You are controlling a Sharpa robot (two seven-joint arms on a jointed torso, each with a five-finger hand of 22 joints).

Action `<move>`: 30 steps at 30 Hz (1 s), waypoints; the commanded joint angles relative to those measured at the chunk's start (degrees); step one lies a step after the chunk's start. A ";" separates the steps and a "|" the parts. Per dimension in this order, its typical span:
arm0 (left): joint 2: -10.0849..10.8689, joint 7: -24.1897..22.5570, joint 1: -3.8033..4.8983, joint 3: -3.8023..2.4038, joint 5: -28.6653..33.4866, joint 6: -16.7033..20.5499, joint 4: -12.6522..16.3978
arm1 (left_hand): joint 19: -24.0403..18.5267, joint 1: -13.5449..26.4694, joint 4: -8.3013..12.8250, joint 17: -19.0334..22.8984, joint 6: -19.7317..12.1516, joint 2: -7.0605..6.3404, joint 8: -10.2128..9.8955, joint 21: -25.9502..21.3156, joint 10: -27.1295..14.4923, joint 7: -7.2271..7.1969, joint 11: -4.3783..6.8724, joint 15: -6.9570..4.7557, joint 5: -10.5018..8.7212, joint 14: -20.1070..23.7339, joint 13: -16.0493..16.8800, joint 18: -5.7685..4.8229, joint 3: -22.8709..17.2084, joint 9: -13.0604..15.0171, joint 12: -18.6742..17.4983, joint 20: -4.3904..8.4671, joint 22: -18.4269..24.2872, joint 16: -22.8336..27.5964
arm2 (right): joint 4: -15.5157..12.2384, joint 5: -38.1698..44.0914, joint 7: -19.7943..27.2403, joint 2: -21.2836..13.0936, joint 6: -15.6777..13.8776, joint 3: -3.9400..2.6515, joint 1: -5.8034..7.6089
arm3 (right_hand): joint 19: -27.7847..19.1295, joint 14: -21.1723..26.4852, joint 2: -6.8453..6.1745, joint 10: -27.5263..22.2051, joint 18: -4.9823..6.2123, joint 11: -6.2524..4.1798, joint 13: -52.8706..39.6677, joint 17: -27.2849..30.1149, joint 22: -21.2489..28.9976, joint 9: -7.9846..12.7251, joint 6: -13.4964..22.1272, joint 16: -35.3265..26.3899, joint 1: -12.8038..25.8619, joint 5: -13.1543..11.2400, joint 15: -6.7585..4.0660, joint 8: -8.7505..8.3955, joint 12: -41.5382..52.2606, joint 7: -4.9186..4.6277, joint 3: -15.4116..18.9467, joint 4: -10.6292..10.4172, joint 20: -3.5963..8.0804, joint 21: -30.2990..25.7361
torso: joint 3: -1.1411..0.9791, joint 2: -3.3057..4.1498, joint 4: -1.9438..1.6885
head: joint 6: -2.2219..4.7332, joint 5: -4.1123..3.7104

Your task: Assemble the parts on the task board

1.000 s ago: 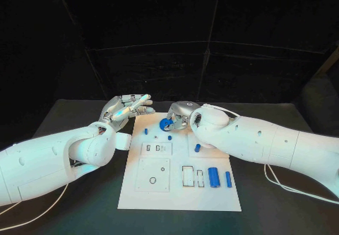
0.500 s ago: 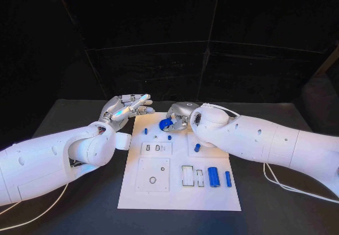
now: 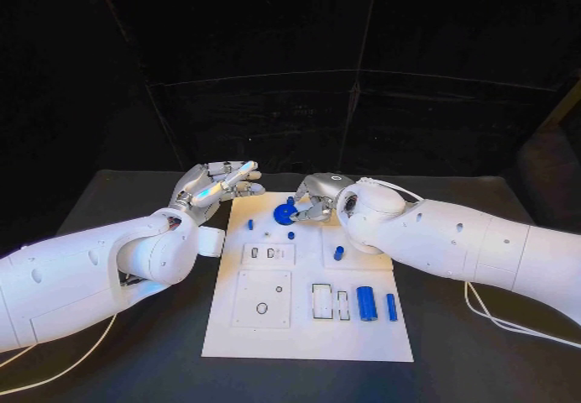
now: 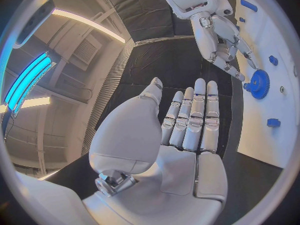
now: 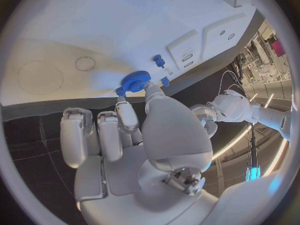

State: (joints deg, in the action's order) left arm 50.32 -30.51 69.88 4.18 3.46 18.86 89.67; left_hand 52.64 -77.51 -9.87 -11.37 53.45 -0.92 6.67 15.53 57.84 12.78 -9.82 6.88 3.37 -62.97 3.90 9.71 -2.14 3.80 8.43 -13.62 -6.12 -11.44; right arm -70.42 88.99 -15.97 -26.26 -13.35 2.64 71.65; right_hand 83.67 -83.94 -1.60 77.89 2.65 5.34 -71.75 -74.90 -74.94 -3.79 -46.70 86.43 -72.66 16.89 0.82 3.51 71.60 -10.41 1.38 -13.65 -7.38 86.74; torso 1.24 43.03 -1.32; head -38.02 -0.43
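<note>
Black table [image 3: 145, 353] under a white task board [image 3: 303, 332], with small blue parts [image 3: 366, 303] lying along its near right area. Left hand [image 3: 216, 190] raised off the board's far left corner, fingers straight and apart, holding nothing. Right hand [image 3: 317, 196] reaching over the board's far end, fingertips [image 5: 152, 89] at a blue gear [image 3: 285, 211] [image 5: 134, 80] resting on the white surface.
</note>
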 commanded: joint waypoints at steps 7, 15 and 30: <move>0.43 -0.24 0.09 -0.04 -0.08 -0.60 0.13 | 0.36 -0.06 0.33 -0.05 0.26 0.58 -0.18 -0.27 0.41 -0.06 0.05 0.24 -0.21 0.30 -0.07 0.81 0.05 -0.06 -0.38 0.06 0.05 0.29 | -6.19 -10.93 11.68 -9.38 -11.69 0.00 0.11 | 0.11 -3.98 0.84 0.55 -0.73 -0.56 -0.25 -5.22 -7.00 -0.48 -4.80 -0.05 -5.16 1.25 -0.17 1.11 0.50 0.58 -0.52 2.47 0.23 -0.01 | -0.02 -0.16 0.24 | 0.29 -0.16; 0.43 -0.16 0.09 -0.03 -0.08 -0.70 -0.05 | 0.38 -0.12 0.40 -0.08 0.27 0.65 -0.20 -0.30 0.42 -0.07 0.05 0.24 -0.21 0.30 -0.07 0.81 0.05 -0.06 -0.40 0.06 0.08 0.33 | -9.59 -19.86 17.32 -18.73 -10.05 0.02 0.12 | -1.23 -3.60 -0.39 -0.85 -0.34 -1.10 1.44 -3.67 -5.35 -0.49 -6.70 -0.83 -8.87 1.19 -0.67 1.67 -1.52 1.08 -0.55 5.18 0.71 -0.81 | -0.13 -0.31 0.83 | 0.72 -0.89; -0.50 0.07 0.04 0.17 -0.08 -1.31 -1.19 | 0.43 -0.31 0.59 -0.14 0.35 0.76 -0.22 -0.35 0.52 -0.14 0.09 0.23 -0.21 0.25 -0.05 0.81 0.05 -0.05 -0.42 0.06 0.13 0.40 | -5.14 -20.36 22.01 -23.04 -4.14 0.06 -0.19 | -1.55 -3.64 -1.62 -1.46 -0.26 -1.00 2.25 -3.79 -4.94 -0.14 -5.66 -0.90 -10.06 1.75 -0.66 0.91 -2.50 0.94 0.53 6.22 0.78 -1.07 | -0.42 -0.28 1.19 | 0.85 -1.90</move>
State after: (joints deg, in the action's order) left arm 49.89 -30.29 69.85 4.37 3.47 18.52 88.53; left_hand 52.64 -77.81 -9.55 -11.43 53.45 -0.61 6.67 15.53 57.98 12.78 -9.68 6.88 3.37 -62.97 3.90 9.71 -2.14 3.81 8.21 -13.62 -6.07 -11.27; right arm -75.86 69.23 3.41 -49.34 -19.85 2.70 71.51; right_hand 82.42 -83.94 -3.22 76.85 2.65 4.50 -69.56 -74.93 -74.92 -4.01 -52.77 85.73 -82.43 18.33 0.39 4.75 69.38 -9.61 1.83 -7.78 -6.56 86.04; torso 0.85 42.71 -0.10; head -37.06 -2.27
